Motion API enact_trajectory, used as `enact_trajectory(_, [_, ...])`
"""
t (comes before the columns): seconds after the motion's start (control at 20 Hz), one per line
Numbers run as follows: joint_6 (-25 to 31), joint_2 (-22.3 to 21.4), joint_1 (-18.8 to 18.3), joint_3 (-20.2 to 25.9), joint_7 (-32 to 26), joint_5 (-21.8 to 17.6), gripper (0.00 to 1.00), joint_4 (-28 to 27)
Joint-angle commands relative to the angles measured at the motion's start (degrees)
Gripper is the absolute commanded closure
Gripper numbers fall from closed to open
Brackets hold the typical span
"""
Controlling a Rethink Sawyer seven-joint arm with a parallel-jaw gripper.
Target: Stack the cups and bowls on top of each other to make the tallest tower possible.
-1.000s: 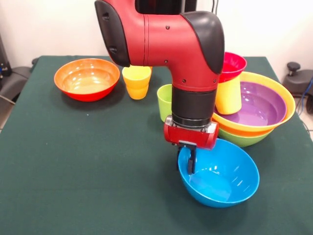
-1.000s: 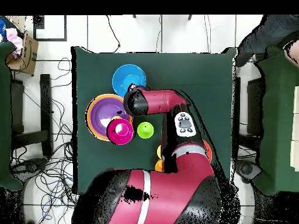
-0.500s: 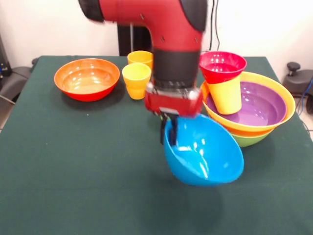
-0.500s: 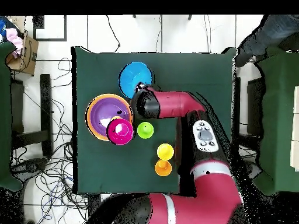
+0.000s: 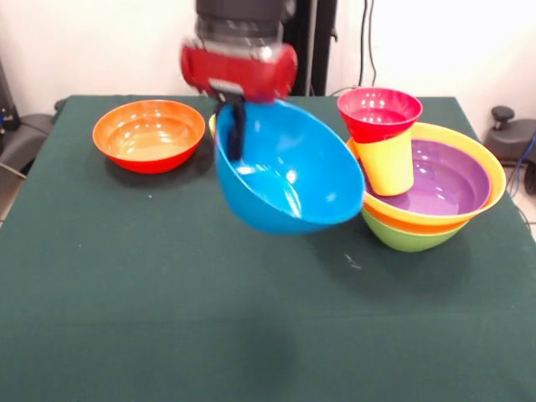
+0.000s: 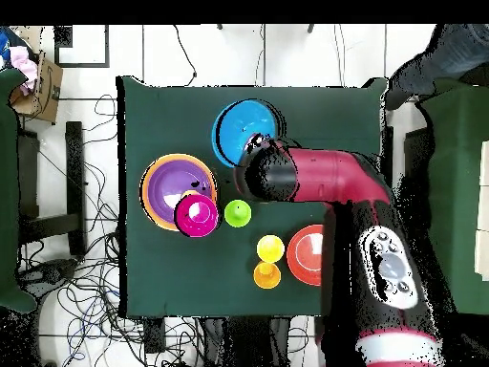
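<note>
Now that the blue bowl (image 5: 289,172) has come up off the table, where half a second ago it hung low near the green cloth, you have it in the air, well above the surface. The gripper (image 5: 232,126) is clamped on the bowl's rim at the left side in the front view, one finger inside the wall and one outside. The bowl has also travelled left and toward the far side of the table.

In the front view the bowl hangs tilted: its open mouth faces up and toward 2 o'clock, its rounded base points down toward 7 o'clock, and its rim runs long from 10 o'clock to 4 o'clock.

At 3 o'clock of the carried bowl stands the tower (image 5: 427,188): a lime green bowl (image 5: 406,237) at the bottom, an orange bowl (image 5: 419,219), then a purple bowl (image 5: 448,180), holding a yellow cup (image 5: 390,163) topped by a small red bowl (image 5: 379,113). A separate orange bowl (image 5: 149,134) sits at 9 o'clock. In the overhead view, three loose cups lie near the arm: lime green cup (image 6: 238,212), yellow cup (image 6: 270,249), orange cup (image 6: 266,275).

You seem mid-carry; placement is not yet done.
</note>
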Motion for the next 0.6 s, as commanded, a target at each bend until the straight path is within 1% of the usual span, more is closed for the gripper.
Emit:
enact_trajectory(0.05, [9.91, -10.42, -5.49, 8.78, -19.67, -0.03, 1.00, 9.01])
enact_trajectory(0.15, [12.13, -13.38, -7.31, 9.30, -21.42, 0.00, 1.00, 11.03])
enact_trajectory(0.25, [12.29, -16.02, -9.61, 10.56, -22.45, 0.36, 1.00, 14.31])
enact_trajectory(0.35, [11.63, -18.49, -11.57, 11.50, -22.20, 1.11, 1.00, 18.16])
enact_trajectory(0.4, [11.26, -19.59, -11.97, 11.62, -21.54, 1.29, 1.00, 19.66])
enact_trajectory(0.5, [10.05, -23.39, -12.75, 12.05, -20.71, 2.78, 1.00, 23.79])
enact_trajectory(0.6, [8.53, -25.95, -13.02, 12.96, -18.99, 4.89, 1.00, 27.50])
